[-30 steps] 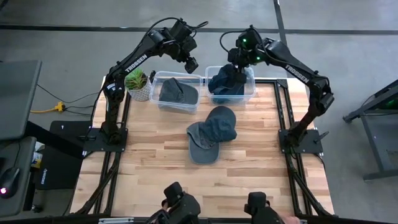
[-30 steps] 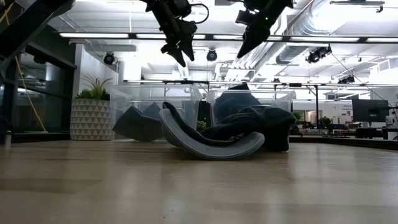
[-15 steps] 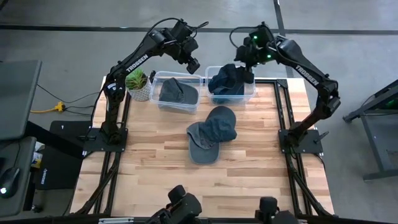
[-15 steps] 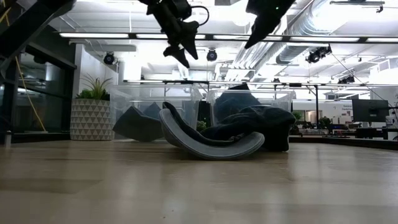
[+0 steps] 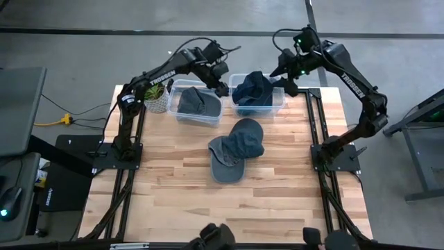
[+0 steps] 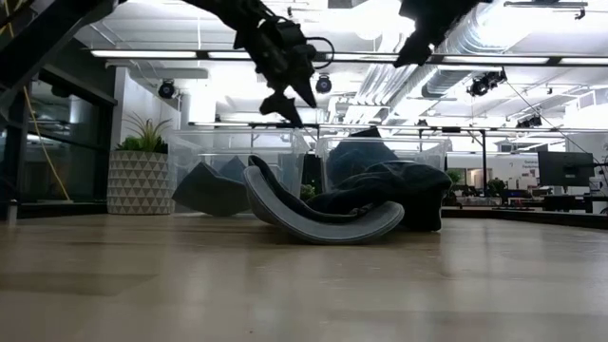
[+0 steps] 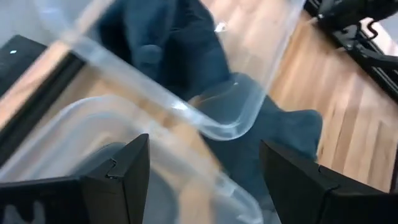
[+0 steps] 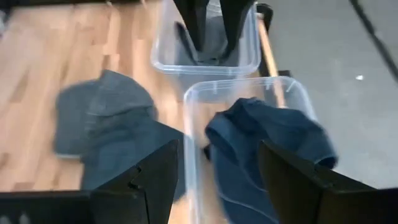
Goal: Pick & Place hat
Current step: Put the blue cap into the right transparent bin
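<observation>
Two hats lie on the wooden table: a dark blue one overlapping a grey one, whose brim curls up. Two clear bins stand at the far edge. The left bin holds a grey hat. The right bin holds a dark blue hat. My left gripper hangs open above the gap between the bins. My right gripper is open, high up, over the right bin's right side.
A potted plant stands left of the left bin at the far left corner. Bare wood stretches over the table's near half. The arm bases sit at the left and right edges.
My left gripper has come down and moved right and nearer, from above the left bin's far side to the gap between the bins. My right gripper has risen and moved to the right over the right bin. The hats have stayed put.
</observation>
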You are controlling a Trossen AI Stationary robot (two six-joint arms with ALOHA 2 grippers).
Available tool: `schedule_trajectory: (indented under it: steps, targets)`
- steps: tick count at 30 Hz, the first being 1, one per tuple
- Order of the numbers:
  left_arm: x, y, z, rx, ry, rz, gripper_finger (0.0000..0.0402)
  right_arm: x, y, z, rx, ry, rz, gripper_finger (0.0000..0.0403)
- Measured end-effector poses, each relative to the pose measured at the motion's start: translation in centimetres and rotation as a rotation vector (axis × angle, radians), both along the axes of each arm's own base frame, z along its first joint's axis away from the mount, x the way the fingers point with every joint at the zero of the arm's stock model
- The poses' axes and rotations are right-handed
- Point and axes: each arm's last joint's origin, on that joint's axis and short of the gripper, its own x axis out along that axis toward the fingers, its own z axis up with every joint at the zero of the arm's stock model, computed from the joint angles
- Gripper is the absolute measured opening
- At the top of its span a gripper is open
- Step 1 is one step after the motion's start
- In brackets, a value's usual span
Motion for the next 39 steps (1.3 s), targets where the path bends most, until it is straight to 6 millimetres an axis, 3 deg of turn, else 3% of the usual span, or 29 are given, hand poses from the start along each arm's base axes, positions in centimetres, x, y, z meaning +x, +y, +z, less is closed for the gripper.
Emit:
schedule_trajectory:
  steps: [10,25,35,39]
  targets:
    - [3.2,-4.5,0.0,-0.024,-0.047,-0.097,0.0243,-2.0,1.4,-2.8,0.050,-0.038,-0.020,0.0210]
    - [5.2,-8.9,-0.2,0.041,0.019,-0.081,0.0243,-4.5,5.3,-6.5,0.146,-0.129,-0.018,0.0210]
    - [6.6,-14.3,-0.4,0.115,0.083,-0.083,0.0243,-4.7,9.8,-9.7,0.137,-0.126,0.120,0.0210]
    - [7.9,-16.1,-1.6,0.110,0.106,-0.042,0.0243,-4.8,11.2,-11.4,0.112,-0.105,0.129,0.0210]
